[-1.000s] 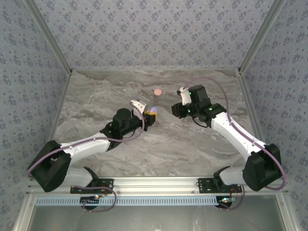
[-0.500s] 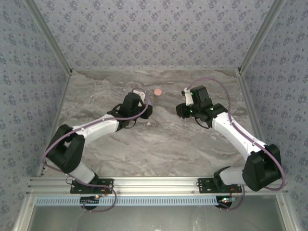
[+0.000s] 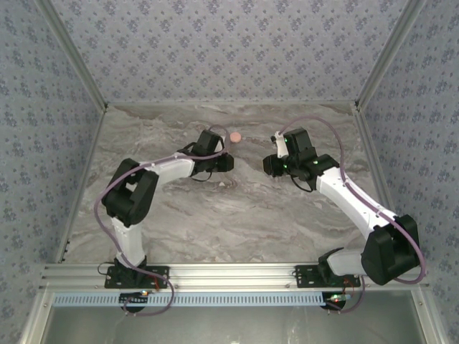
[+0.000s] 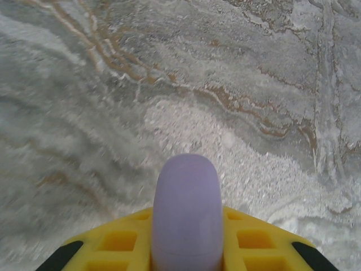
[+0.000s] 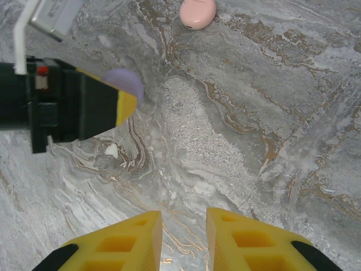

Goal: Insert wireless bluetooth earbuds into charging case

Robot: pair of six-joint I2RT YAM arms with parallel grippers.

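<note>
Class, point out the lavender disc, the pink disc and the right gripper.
lavender disc (image 4: 186, 209), left wrist view, its rounded edge
pink disc (image 5: 197, 12), right wrist view, its face
right gripper (image 5: 184, 219), right wrist view, midway between its fingertips

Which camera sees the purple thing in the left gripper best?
The left wrist view: the lavender case sits big and close, edge-on, clamped in the left gripper. The right wrist view shows a rounded bit of it poking past the yellow fingers. From above it is too small to make out.
</note>
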